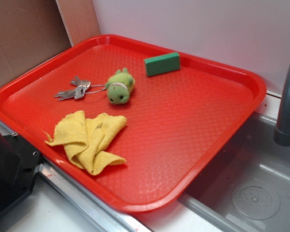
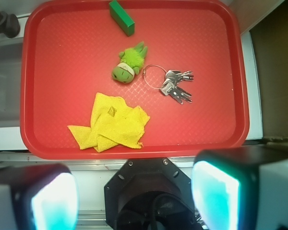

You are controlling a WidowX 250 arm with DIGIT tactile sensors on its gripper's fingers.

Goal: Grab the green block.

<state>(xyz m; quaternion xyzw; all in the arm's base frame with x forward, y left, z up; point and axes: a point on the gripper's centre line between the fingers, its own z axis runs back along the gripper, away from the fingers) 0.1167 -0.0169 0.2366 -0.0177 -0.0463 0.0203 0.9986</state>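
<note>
End effector open; smooth rect. green block on textured tray.

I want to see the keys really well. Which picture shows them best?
The wrist view: the keys are seen from straight above, fanned out on their ring. The exterior view shows the same keys side-on, bunched together and harder to tell apart.

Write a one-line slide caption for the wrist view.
Open fingers hover short of a red tray holding a green block, plush toy, keys and yellow cloth.

On tray: block at 12 o'clock by far rim, plush central, keys at 9, cloth at 7. Sink at 4.
</note>
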